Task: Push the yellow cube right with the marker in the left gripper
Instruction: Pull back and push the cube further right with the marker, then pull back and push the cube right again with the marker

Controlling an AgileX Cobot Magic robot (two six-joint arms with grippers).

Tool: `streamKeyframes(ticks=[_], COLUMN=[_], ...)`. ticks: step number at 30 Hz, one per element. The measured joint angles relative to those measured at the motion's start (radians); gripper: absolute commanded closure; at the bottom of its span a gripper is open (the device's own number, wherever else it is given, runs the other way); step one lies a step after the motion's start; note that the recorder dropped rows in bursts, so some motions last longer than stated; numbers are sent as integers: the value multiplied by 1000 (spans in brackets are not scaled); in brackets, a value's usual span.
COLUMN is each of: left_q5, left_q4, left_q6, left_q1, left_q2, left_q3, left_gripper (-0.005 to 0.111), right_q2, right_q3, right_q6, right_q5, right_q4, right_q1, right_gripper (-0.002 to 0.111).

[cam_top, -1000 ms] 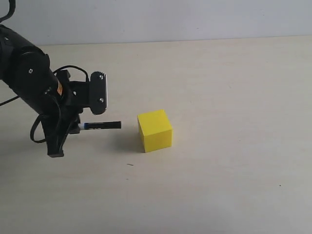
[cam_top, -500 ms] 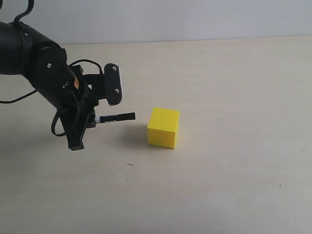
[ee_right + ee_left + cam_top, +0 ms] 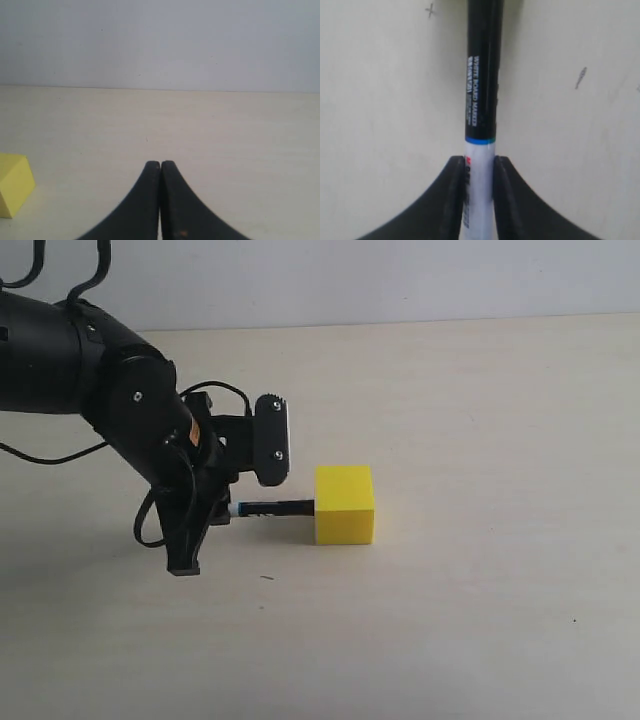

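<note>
The yellow cube rests on the pale table near the middle of the exterior view; one corner of the yellow cube also shows in the right wrist view. My left gripper is shut on the marker, held level with its black cap pointing right and its tip against the cube's left face. In the left wrist view the two black fingers pinch the white barrel of the marker at my left gripper. My right gripper is shut with nothing in it, off to the cube's right.
The black left arm with loose cables fills the left of the exterior view. A small dark speck marks the table in front of the marker. A pale wall runs behind the table's far edge.
The left arm has swept right with the marker. The marker's cap, earlier short of the cube, now touches it, and the cube has slid right and turned square to the view.
</note>
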Motion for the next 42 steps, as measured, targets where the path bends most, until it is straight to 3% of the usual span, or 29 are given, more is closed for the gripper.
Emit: streamKeyframes(ticks=[5, 14, 37, 42], left_q5=[50, 185, 47, 20], left_q4=[7, 14, 43, 43], left_q6=[-6, -22, -7, 3], left_q1=[15, 146, 159, 159], left_q2=[0, 0, 0, 66], left_q3=[-4, -4, -4, -4], left_gripper=[107, 107, 107, 107], right_q2=[0, 0, 0, 0], right_q3=[0, 0, 0, 0], right_q6=[0, 0, 0, 0], right_q5=[0, 0, 0, 0], right_q4=[0, 0, 0, 0], right_q1=[0, 0, 0, 0], right_gripper=[108, 108, 108, 108])
